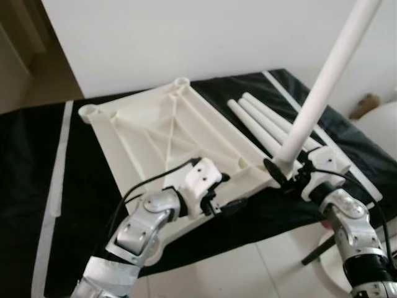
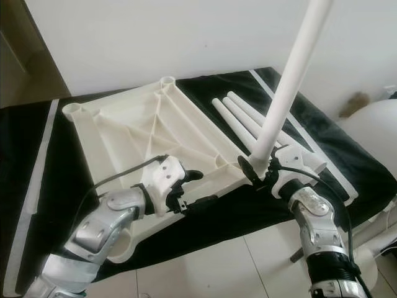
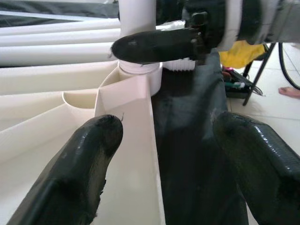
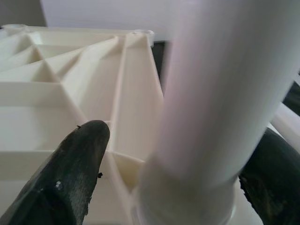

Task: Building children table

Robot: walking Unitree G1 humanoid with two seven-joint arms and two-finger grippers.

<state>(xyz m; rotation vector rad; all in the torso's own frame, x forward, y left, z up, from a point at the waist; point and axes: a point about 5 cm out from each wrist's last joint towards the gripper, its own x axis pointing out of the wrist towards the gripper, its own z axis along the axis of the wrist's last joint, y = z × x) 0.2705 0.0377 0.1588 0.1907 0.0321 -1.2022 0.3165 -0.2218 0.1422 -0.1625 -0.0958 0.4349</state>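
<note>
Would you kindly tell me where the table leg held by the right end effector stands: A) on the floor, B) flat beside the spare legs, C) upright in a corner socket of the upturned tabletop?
C: the right end effector grips the leg at its base, upright in the tabletop corner socket.

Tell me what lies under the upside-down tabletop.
The tabletop rests on a black cloth with pale stripes, which shows all around it. Three loose white legs lie beside it. Whatever is beneath the cloth is covered.
</note>
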